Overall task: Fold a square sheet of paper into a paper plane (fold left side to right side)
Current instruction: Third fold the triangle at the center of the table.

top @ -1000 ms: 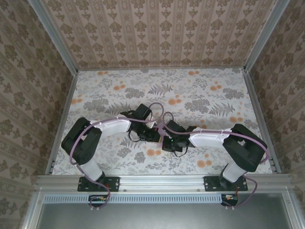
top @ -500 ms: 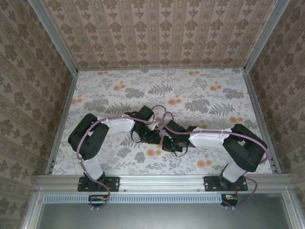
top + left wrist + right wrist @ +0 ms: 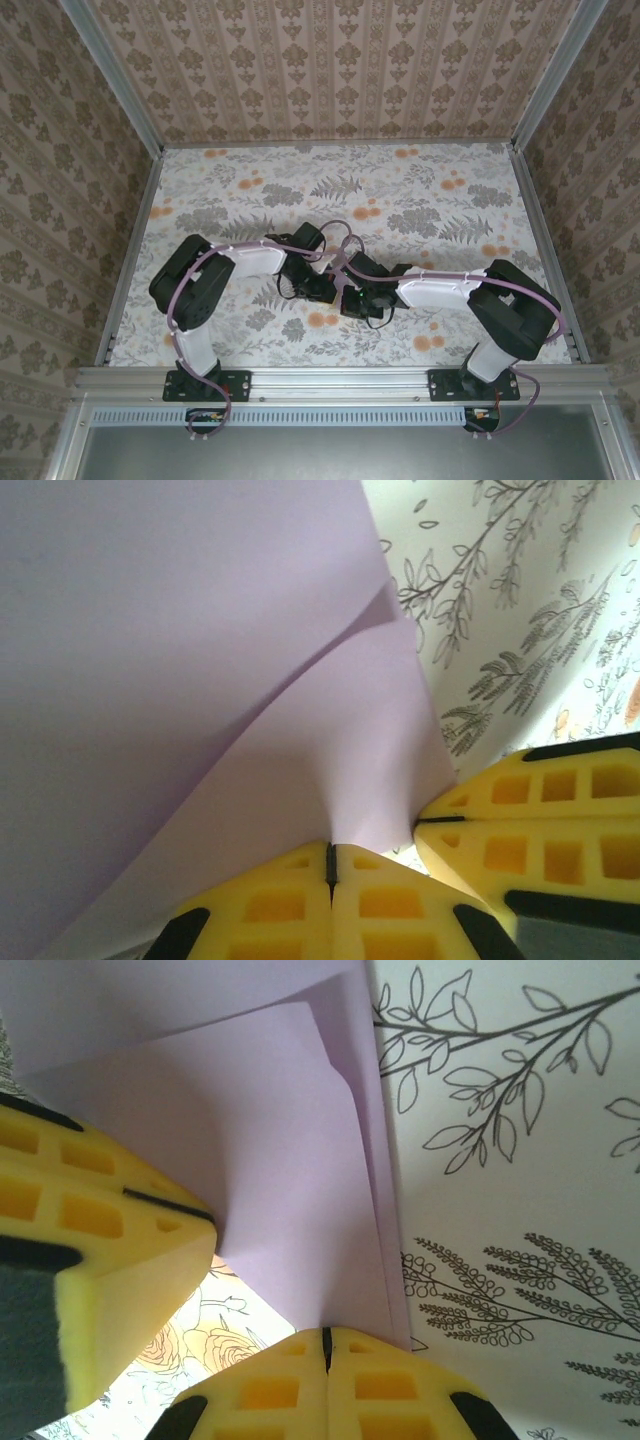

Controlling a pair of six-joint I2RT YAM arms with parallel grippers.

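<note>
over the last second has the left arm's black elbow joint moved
Yes: the black elbow joint slid right, away from the left aluminium rail.

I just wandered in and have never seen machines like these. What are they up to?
Two robot arms are folding a sheet of lilac paper into a plane over a flowery table. The left gripper and the right gripper are each shut on the paper, close together, with its layers partly folded over.
</note>
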